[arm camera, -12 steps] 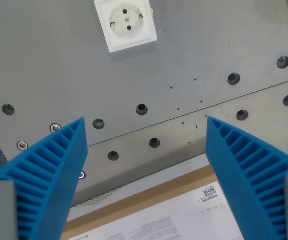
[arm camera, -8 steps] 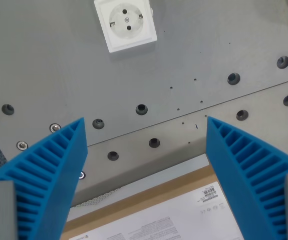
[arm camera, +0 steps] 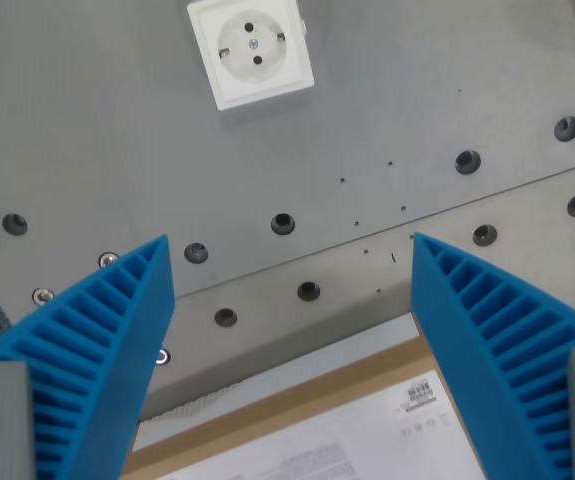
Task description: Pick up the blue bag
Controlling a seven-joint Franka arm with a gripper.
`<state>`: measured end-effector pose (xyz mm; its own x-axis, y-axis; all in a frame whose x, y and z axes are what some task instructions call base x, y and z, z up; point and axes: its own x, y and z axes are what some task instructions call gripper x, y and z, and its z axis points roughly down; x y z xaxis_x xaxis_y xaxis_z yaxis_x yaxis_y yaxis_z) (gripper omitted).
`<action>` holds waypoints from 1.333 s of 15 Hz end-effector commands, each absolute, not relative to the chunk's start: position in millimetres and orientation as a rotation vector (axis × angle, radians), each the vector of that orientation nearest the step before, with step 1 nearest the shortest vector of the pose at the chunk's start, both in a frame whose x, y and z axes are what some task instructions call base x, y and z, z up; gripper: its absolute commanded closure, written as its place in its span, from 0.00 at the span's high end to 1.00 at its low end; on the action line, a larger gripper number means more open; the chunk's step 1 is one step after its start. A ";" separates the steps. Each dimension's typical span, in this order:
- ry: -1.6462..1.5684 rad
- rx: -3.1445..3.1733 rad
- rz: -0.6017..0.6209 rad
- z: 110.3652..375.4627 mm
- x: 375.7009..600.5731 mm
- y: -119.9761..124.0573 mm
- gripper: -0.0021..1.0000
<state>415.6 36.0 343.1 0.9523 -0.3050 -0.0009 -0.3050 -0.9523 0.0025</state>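
Fingers [arm camera: 117, 340] spread over cardboard box [arm camera: 297, 425]; white socket [arm camera: 250, 48] beyond.

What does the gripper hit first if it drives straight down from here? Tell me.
Probably the grey metal table, near its row of holes; the open gripper has nothing between its fingers. The cardboard box lies slightly nearer; depth unclear.

The gripper [arm camera: 289, 240] hangs with blue ribbed jaws spread wide, empty.
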 end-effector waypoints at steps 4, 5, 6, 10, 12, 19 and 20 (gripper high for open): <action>-0.462 3.097 0.002 321.4 445.1 15.6 1.00; -0.463 3.092 0.000 318.6 449.3 13.4 1.00; -0.461 3.090 0.001 316.0 453.5 11.5 1.00; -0.461 3.082 0.004 301.1 471.0 2.7 1.00; -0.457 3.087 0.012 291.3 479.4 -4.4 1.00; -0.457 3.085 0.021 257.0 509.8 -26.3 1.00; -0.458 3.083 0.022 252.1 514.3 -28.9 1.00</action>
